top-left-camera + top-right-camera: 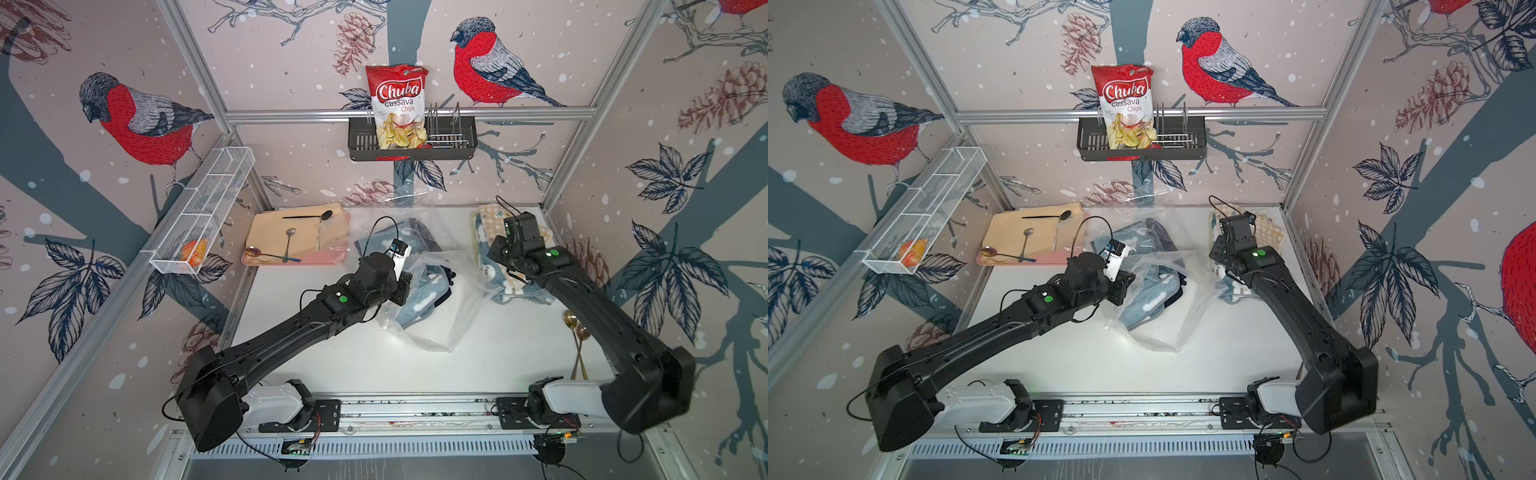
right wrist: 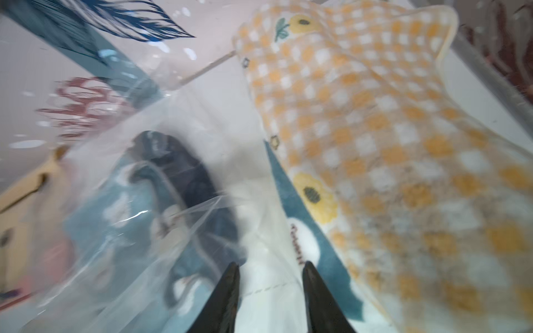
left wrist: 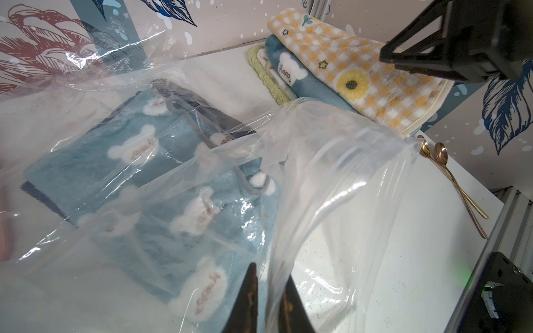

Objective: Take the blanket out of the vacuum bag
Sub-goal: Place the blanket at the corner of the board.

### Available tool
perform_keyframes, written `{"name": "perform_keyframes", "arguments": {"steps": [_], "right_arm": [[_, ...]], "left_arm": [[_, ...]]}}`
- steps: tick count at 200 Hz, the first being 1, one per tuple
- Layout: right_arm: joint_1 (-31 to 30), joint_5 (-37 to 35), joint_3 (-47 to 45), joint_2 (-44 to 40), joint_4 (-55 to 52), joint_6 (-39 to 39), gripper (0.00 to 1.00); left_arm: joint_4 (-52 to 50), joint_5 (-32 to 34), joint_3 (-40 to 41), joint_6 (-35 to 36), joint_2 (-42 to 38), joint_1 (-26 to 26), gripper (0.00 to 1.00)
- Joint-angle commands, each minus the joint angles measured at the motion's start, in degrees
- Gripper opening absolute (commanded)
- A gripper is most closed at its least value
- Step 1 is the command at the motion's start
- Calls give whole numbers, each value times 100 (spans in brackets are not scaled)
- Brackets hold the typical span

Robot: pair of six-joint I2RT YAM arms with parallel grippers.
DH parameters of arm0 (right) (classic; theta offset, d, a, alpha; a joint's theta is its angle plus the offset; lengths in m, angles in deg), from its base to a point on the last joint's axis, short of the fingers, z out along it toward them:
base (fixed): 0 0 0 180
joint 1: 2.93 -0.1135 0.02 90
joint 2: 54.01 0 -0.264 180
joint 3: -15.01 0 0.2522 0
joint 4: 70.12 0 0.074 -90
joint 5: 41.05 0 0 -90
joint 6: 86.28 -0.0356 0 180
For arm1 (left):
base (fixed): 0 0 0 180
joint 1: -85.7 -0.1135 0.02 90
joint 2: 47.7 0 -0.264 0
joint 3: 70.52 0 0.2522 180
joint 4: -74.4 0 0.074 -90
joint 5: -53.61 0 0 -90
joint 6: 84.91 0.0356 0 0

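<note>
1. The vacuum bag (image 1: 440, 320) lies crumpled in the middle of the white desk (image 1: 332, 365), a little toward the far side. It is between the pink tray (image 1: 291, 261) and the stack of folded blankets (image 1: 485, 216).
2. The blanket (image 1: 419, 299) is inside this bag. It is light blue with white bear figures (image 3: 135, 147), and a darker blue cloth shows beside it under the film.
3. The left jaws are closed on a fold of the bag's film near its mouth. In the left wrist view the film (image 3: 331, 178) rises from between the two tips.
4. The right jaws stand apart with nothing clamped between them. They are high over the desk, between the bag and the stack. This view is blurred.
5. On top of the stack lies a yellow checked blanket (image 3: 369, 83) with sunflowers, and under it a blue one with bears.
6. Two golden spoons (image 1: 577, 330) lie near the right edge of the desk, close to the right arm.
7. The pink tray carries a beige cloth (image 1: 270, 232) and several spoons.
8. On the back wall a black basket (image 1: 453, 145) holds a red bag of cassava chips (image 1: 397, 99).
9. On the left wall hangs a white wire basket (image 1: 208, 199).
</note>
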Motion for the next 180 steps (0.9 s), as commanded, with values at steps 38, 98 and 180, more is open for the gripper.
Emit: {"name": "perform_keyframes", "arguments": {"steps": [38,98,180], "right_arm": [[-49,-1748,405,1055,-900,880,66],[-7,-1979,60,1547,-587,1051,70],[109,-1593,-55,990,-145,1028,11]], "left_arm": [[116,14,-3,26,35,-9,14],[91,22,-26,38,99,-14,14],[88,64,-32,43,111,-14,14]]}}
